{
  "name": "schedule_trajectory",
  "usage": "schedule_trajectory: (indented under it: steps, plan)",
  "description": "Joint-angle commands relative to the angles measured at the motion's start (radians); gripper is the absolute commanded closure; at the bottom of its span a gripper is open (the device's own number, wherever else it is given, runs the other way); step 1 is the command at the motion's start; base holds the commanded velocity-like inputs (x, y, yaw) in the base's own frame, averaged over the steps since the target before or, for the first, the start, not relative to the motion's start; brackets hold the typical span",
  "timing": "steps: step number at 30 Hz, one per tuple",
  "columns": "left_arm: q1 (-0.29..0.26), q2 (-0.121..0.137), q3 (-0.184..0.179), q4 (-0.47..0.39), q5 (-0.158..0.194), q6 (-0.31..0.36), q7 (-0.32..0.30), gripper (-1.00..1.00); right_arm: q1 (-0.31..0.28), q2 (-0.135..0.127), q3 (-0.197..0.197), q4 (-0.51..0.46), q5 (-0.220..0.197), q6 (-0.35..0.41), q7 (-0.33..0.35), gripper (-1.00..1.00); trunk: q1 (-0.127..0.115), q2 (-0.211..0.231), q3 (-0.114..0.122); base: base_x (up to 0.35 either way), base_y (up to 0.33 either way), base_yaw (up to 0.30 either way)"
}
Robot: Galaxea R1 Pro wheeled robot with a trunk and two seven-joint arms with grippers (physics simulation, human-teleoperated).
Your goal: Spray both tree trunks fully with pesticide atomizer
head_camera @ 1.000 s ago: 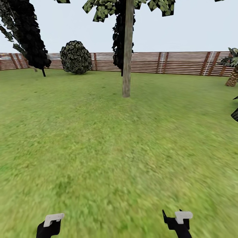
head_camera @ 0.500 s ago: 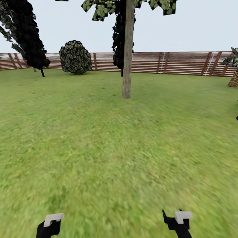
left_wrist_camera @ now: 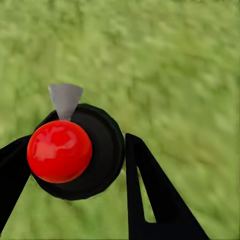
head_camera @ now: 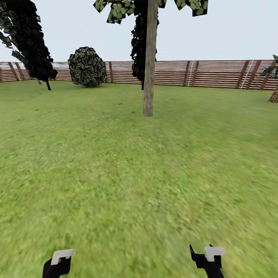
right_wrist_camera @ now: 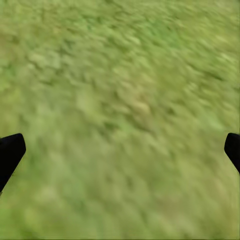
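The left end effector [left_wrist_camera: 75, 165] is clamped on the pesticide atomizer [left_wrist_camera: 77, 152], seen from above in the left wrist view as a round black body with a glossy red cap [left_wrist_camera: 59, 151] and a grey nozzle [left_wrist_camera: 65, 100]; one finger [left_wrist_camera: 150, 195] presses against its side.

The atomizer looks rigid and smooth, so it may slip or twist in the grip. Holding the body below the cap, as now, seems sound. As a container it is closed, and its fill cannot be seen. It is probably light enough for one arm.

Ahead, well apart from the robot, the tree trunk [head_camera: 150, 58] rises from the lawn [head_camera: 139, 173]. Left of the trunk stand a dark conifer [head_camera: 29, 42] and a round bush [head_camera: 87, 66]; behind it runs the fence [head_camera: 208, 73].

The right end effector [right_wrist_camera: 120, 150] is spread wide and empty over grass, right of the trunk's line.
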Motion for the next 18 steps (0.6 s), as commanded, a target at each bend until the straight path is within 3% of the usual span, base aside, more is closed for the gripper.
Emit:
schedule_trajectory:
  steps: [1, 18]
  plan:
    - [-0.001, -0.001, 0.007, 0.001, 0.000, -0.003, -0.007, 1.00, -0.001, 0.000, 0.000, 0.001, 0.000, -0.003, 0.000, -1.00, 0.000, 0.000, -0.001, 0.339, 0.000, 0.000]
    - [-0.001, 0.000, 0.007, 0.001, 0.000, -0.003, -0.007, 1.00, -0.001, 0.000, 0.000, 0.001, 0.000, -0.003, 0.000, -1.00, 0.000, 0.000, -0.001, 0.339, 0.000, 0.000]
